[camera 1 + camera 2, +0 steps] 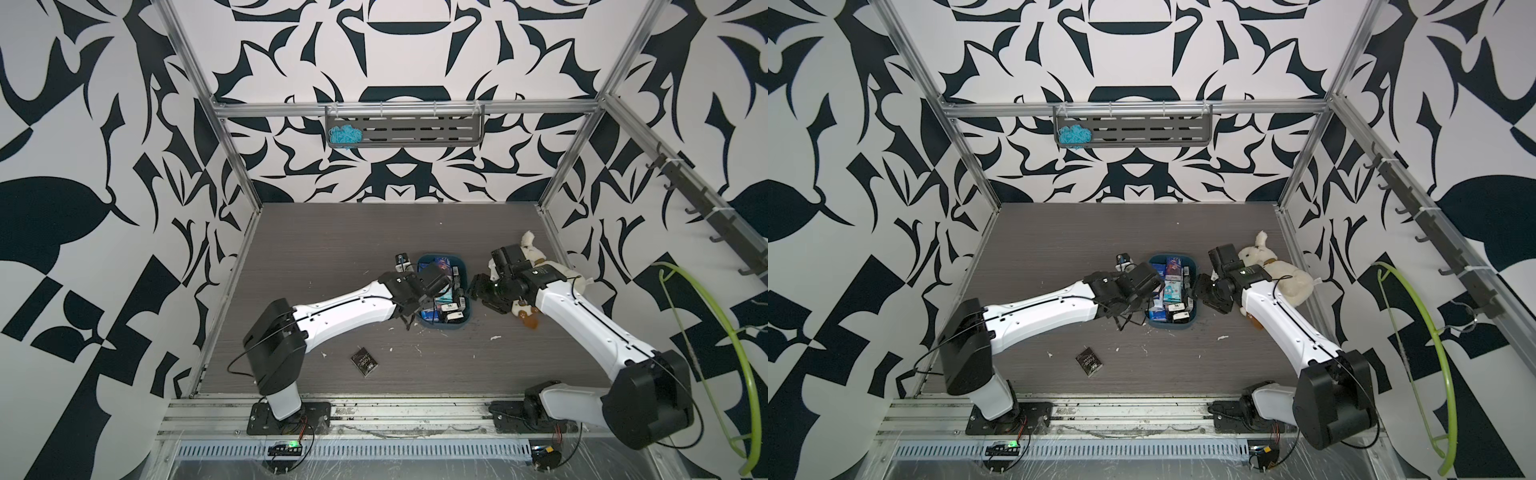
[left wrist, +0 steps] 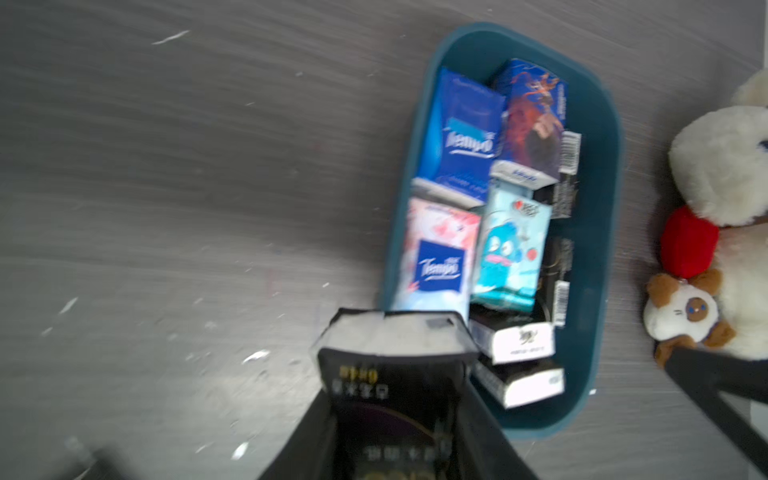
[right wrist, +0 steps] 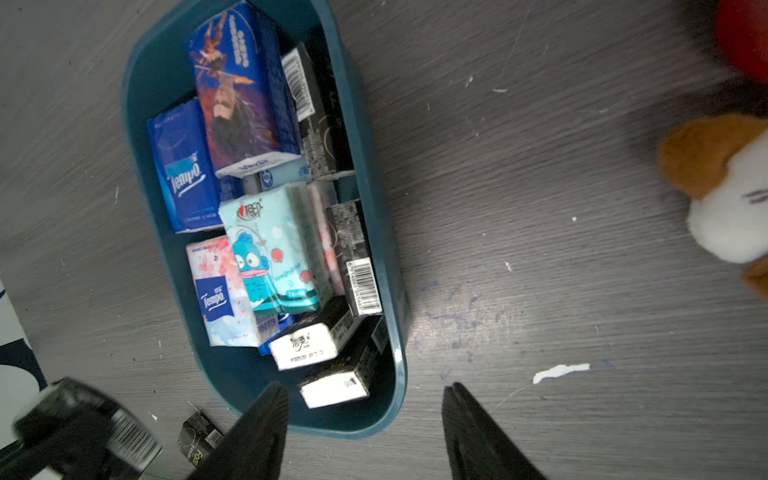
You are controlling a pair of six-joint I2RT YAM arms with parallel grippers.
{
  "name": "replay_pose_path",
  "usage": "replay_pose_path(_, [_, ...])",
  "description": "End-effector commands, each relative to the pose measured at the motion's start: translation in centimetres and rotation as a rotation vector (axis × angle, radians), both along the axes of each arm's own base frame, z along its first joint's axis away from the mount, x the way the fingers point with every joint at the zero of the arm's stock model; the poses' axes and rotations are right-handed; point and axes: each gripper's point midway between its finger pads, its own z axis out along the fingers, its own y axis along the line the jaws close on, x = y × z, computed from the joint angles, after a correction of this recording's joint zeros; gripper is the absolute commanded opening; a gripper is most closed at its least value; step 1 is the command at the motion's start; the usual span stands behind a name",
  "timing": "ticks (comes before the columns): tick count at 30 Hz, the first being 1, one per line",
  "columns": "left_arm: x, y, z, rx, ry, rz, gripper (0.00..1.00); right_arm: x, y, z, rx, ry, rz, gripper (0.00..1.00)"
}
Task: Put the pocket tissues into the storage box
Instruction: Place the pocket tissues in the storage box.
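The dark teal storage box [image 1: 466, 321] [image 1: 1197, 308] sits mid-table, with several pocket tissues [image 2: 457, 137] in blue, pink-white, teal and black lying in it. My left gripper [image 2: 397, 399] [image 1: 432, 301] is at the box's left rim, opening around a black tissue packet [image 2: 395, 374] with gold and white lettering. To the right of the box my right gripper [image 3: 366, 388] [image 1: 478, 293] stands open and empty, its fingers either side of a box corner [image 3: 395, 399]. A black packet [image 1: 365, 362] [image 1: 1089, 361] lies loose on the table in front.
A cream plush rabbit [image 1: 1275, 270] and a small brown-white plush toy [image 2: 681, 316] lie right of the box, under my right arm. A grey slotted shelf [image 1: 436, 129] with teal yarn [image 1: 341, 135] hangs on the back wall. A green hoop [image 1: 727, 332] hangs at the right.
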Motion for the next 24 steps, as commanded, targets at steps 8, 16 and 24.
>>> replay_pose_path(8, [0.0, -4.5, -2.4, 0.030, 0.020, -0.098, 0.41, -0.8, 0.1, 1.1, 0.019, -0.020, 0.016, 0.64])
replay_pose_path(16, [-0.3, -5.6, -3.7, 0.038, 0.044, -0.117, 0.43, -0.9, 0.5, 1.3, 0.035, -0.017, 0.033, 0.64])
replay_pose_path(24, [-0.6, -5.2, -3.6, 0.074, 0.055, -0.128, 0.64, -1.5, 1.0, 2.2, 0.054, -0.025, 0.092, 0.63])
